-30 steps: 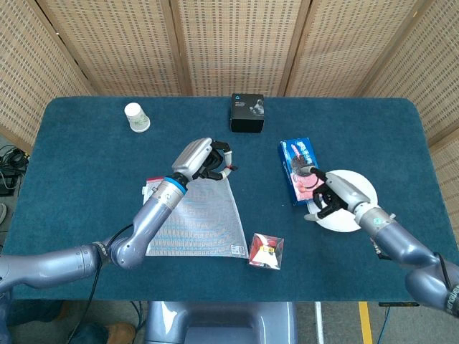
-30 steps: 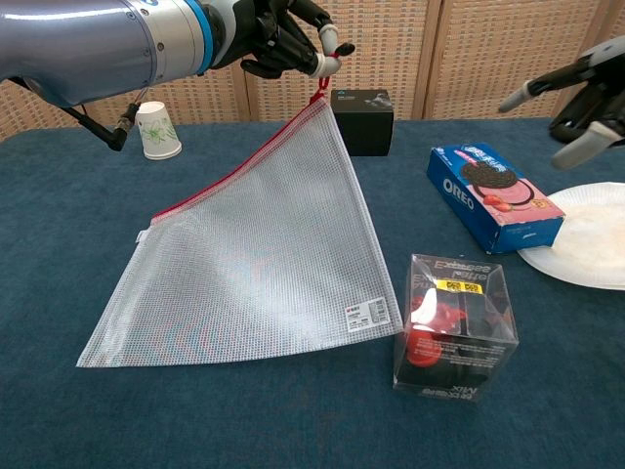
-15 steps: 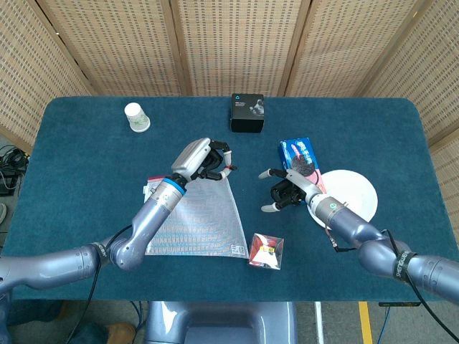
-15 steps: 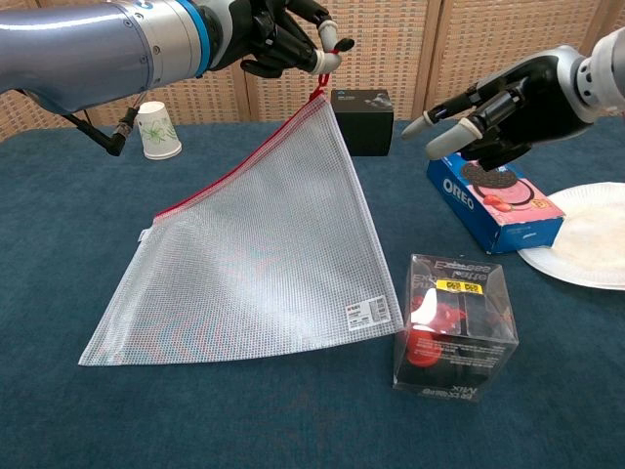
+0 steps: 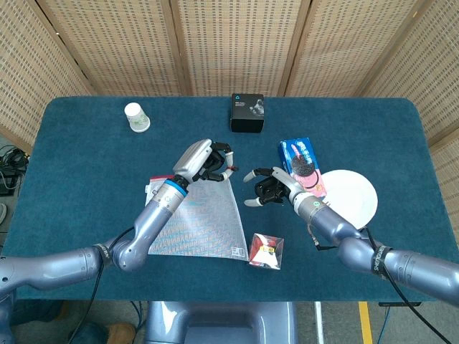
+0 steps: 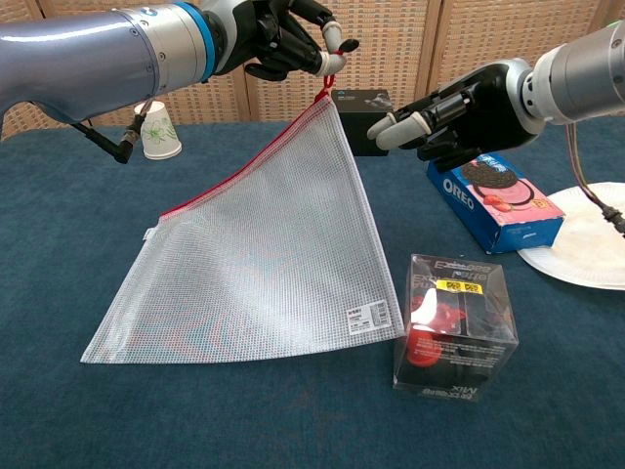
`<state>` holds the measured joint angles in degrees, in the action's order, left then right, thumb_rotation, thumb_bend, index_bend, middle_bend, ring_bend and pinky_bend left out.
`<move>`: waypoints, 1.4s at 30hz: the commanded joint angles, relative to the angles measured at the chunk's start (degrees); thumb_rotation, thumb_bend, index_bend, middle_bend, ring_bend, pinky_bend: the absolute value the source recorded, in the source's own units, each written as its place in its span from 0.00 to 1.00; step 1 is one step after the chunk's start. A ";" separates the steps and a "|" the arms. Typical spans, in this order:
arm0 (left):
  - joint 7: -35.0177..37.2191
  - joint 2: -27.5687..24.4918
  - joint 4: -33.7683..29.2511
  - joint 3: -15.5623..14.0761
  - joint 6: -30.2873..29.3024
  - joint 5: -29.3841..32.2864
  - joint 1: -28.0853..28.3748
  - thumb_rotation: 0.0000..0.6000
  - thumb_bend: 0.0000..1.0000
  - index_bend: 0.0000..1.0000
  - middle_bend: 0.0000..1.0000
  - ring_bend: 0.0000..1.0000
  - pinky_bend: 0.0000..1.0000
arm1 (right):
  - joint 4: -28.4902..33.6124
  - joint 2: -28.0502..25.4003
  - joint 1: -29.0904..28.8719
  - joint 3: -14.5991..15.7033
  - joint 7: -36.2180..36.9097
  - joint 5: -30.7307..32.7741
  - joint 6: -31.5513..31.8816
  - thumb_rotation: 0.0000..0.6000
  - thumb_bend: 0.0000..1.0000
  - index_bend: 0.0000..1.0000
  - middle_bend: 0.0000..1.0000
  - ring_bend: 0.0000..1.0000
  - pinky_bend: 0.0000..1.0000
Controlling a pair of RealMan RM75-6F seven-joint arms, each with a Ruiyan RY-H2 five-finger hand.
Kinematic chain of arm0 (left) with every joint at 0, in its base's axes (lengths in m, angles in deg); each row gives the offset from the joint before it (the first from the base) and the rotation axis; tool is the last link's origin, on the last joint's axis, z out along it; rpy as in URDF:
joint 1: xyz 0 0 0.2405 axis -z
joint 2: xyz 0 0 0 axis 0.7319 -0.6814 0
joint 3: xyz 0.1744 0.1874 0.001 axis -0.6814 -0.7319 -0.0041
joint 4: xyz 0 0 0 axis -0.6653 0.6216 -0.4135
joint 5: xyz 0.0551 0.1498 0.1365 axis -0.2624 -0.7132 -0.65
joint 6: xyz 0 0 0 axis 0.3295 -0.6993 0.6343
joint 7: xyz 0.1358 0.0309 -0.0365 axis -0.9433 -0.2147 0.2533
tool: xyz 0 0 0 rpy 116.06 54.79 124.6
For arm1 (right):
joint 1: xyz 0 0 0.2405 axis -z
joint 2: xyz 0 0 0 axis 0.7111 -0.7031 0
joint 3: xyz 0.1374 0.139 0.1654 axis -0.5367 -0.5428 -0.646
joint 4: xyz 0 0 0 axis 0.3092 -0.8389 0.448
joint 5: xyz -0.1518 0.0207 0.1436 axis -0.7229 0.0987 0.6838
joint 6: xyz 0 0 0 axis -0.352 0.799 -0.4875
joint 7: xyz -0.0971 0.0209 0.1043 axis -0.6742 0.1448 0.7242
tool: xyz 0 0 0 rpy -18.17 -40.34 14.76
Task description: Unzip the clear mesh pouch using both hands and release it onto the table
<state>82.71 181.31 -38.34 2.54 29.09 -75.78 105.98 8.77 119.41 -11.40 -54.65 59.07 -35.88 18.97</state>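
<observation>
— Where is the mesh pouch (image 6: 259, 259) right now?

— Hanging by one corner. Its upper corner is lifted off the table (image 5: 79, 154) while the wide lower edge rests on the blue cloth, so it drapes like a slanted sail. The red zipper (image 6: 239, 166) runs along the upper left edge, from the raised corner down toward the table.

— What holds it up?

— The left hand (image 6: 288, 39). Its fingers are curled in tight, and the red pull tab (image 6: 323, 90) at the top corner is pinched between the fingertips — the pouch hangs from that pinch.

— And the right hand (image 6: 459, 112)?

— It holds nothing. Fingers apart and stretched toward the pouch's raised corner, near it but not touching. From the head view it sits just right of the left hand, above the table.

— Is the zipper open at all?

— Hard to say; the red line looks unbroken along the edge, but the mesh is too fine to be sure.

— What else is on the table?

— A clear plastic box (image 6: 455, 324) with something red inside stands just beside the pouch's lower right corner. Behind the right hand lies a blue cookie box (image 6: 498, 200), with a white paper plate (image 6: 591, 244) touching its far end. A black box (image 5: 247, 112) stands at the back, and a paper cup (image 5: 136, 117) stands well apart at the back left.
</observation>
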 commanded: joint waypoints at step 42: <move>4.56 3.50 2.93 0.62 -0.21 -0.28 -0.02 1.00 0.88 0.84 0.95 0.96 1.00 | 0.45 7.92 -6.04 -1.11 -12.41 15.09 13.81 1.00 0.43 0.52 0.84 0.88 1.00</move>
<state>87.28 184.76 -35.48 3.18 28.85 -76.10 105.94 9.17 127.29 -17.49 -55.65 46.75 -20.88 32.69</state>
